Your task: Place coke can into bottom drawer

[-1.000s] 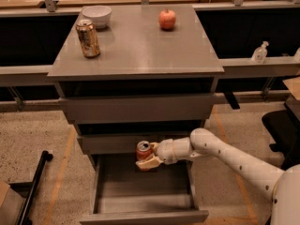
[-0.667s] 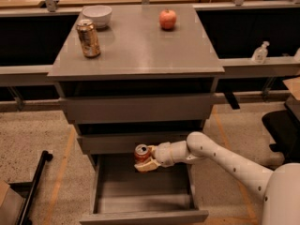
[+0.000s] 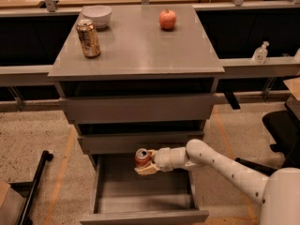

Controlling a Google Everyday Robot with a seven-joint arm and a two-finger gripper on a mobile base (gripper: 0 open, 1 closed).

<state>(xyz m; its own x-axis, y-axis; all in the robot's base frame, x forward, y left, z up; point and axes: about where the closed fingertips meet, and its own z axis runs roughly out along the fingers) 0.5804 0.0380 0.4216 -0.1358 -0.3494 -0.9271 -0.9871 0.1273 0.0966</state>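
Since a second ago the arm has eased a little to the left and down, carrying the coke can (image 3: 142, 156) with it, so the can now hangs slightly lower over the open drawer.

From where I stand, the grey cabinet fills the middle of the room, its flat surface (image 3: 140, 50) on top. Below it the two shallower drawers are pushed in, while the bottom drawer (image 3: 143, 187) is pulled well out toward me, its grey floor in plain sight.

A white arm (image 3: 225, 168) reaches in from the right, low down, across the drawer's right wall. A black chair (image 3: 283, 128) stands off to the right of it.

On the surface, a pale bowl (image 3: 97, 15) sits near the back left corner, a gold-brown can (image 3: 88, 38) stands upright just in front of it by the left edge, and a red apple (image 3: 168, 19) rests near the back edge, right of middle.

At the arm's tip, the claw (image 3: 143, 164) is clenched around the coke can, holding it upright above the rear part of the drawer, just under the middle drawer's front.
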